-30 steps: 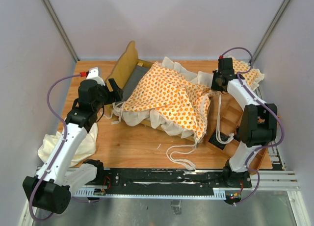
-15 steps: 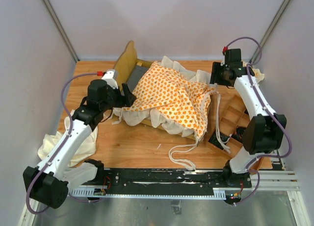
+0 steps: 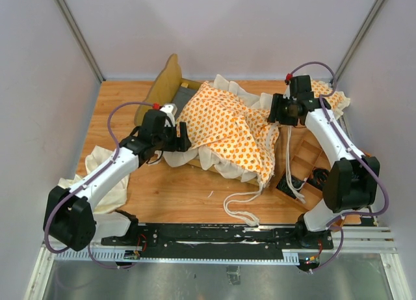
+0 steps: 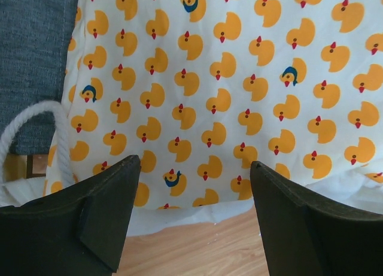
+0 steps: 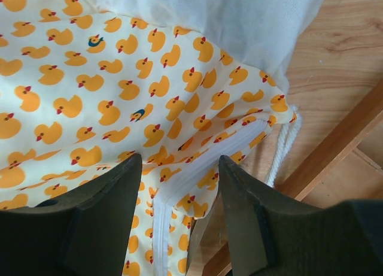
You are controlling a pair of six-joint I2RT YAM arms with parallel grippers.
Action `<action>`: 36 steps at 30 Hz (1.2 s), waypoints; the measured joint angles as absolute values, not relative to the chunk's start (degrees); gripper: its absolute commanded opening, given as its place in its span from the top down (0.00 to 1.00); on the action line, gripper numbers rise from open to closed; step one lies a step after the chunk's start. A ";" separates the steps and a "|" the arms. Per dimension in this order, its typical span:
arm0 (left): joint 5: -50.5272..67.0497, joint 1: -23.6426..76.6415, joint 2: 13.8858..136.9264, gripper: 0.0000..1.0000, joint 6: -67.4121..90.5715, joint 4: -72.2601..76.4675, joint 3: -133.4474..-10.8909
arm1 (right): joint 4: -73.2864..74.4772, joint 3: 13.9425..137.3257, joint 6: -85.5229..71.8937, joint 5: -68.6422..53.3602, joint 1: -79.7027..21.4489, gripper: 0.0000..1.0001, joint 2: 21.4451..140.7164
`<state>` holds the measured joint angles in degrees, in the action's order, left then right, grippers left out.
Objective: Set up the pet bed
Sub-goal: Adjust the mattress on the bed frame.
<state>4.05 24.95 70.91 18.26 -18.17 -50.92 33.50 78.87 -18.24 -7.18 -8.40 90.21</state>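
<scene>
The light wooden table (image 3: 175, 196) stands in a grey-walled booth. From above, I see the large orange duck-print cushion with cream ruffle (image 3: 227, 127) crumpled askew over the small light-wood bed frame (image 3: 166, 85) near the far edge, its white tie strings (image 3: 240, 205) trailing toward the near edge. I judge it light, soft and floppy, best pinched at a corner or ruffle. My left claw (image 3: 184, 136) sits at its left edge and my right claw (image 3: 273, 110) at its right. In the left wrist view, the jaws are wide and empty, the cushion's edge just beyond them. In the right wrist view, the jaws are apart and empty, hovering over a white corner seam.
</scene>
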 measured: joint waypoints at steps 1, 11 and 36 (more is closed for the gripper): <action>3.64 25.08 71.22 0.24 18.26 -18.17 -50.74 | 33.45 78.87 -18.24 -6.96 -8.40 0.55 90.67; -6.35 25.82 72.58 1.00 16.03 -18.94 -51.16 | 32.53 80.44 -15.97 -2.46 -8.40 1.00 94.67; 5.28 27.51 60.58 0.34 -5.10 -16.27 -42.44 | 28.32 85.84 -12.16 -0.43 -8.40 1.00 97.23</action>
